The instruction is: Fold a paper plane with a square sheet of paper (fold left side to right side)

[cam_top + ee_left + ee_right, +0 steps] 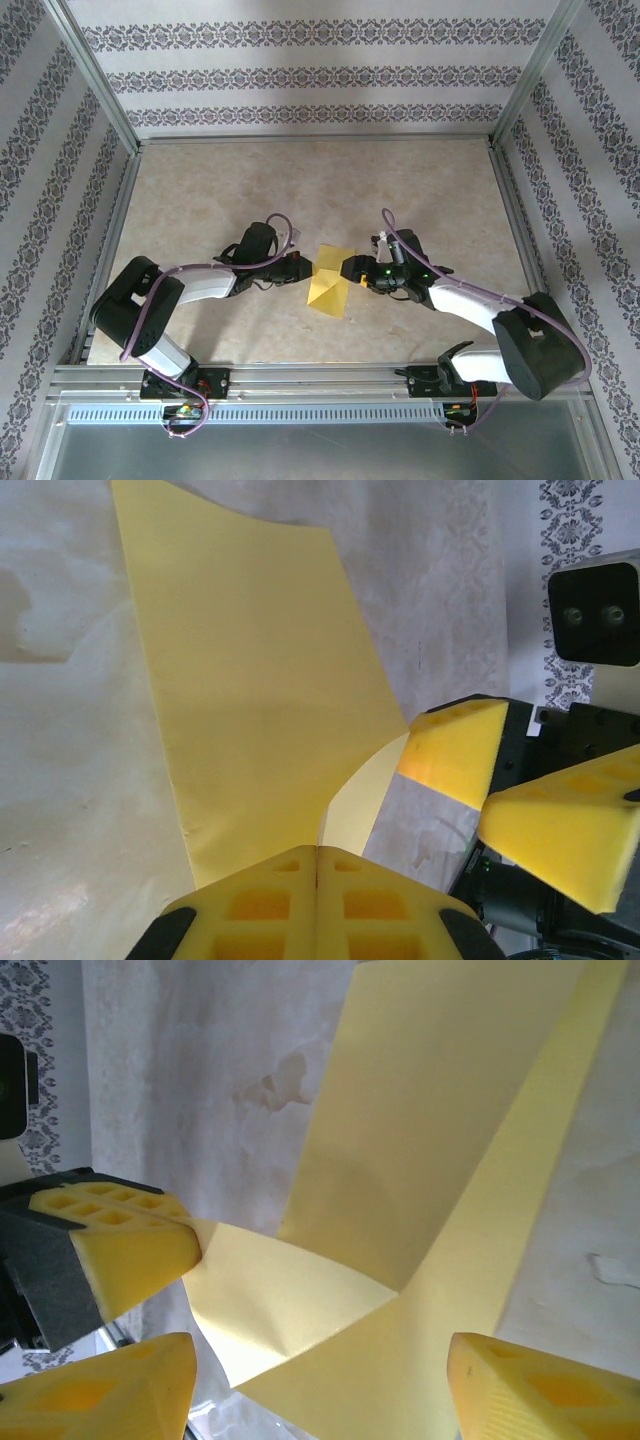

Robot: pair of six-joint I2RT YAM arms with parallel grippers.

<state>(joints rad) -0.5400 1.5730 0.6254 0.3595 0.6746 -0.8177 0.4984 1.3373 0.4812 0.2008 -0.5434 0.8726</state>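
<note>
Left gripper [318, 855] has its fingers [265, 900] squeezed together on a corner of the paper [260, 700]. You can see the flap curl straight into the seam between the pads. Right gripper [322, 1355] has its fingers [540, 1390] spread apart, with a strip of paper running between them. I honestly can't tell if either pad is touching it.

The paper sits about mid-table [200, 200], a bit toward the near edge, right between the two arms. It's part lifted and part folded over itself.

What I'd worry about:
- The left only has a small corner bite. Thin paper, so any sideways pull could slip it out or tear it.
- If the right closes where it is, it could crush the raised flap and leave a stray crease instead of a clean one.
- The two arms are nose to nose, so pads bumping is a real possibility.
- With one side in the air, the edges could land skewed when it's laid across.

Hard to make out:
- How deep the corner goes into the left pinch.
- Whether the bottom layer lies flat.
- Where the far edges line up, since both wrist views cut them off.
- From above the paper is too small to read any crease.
</note>
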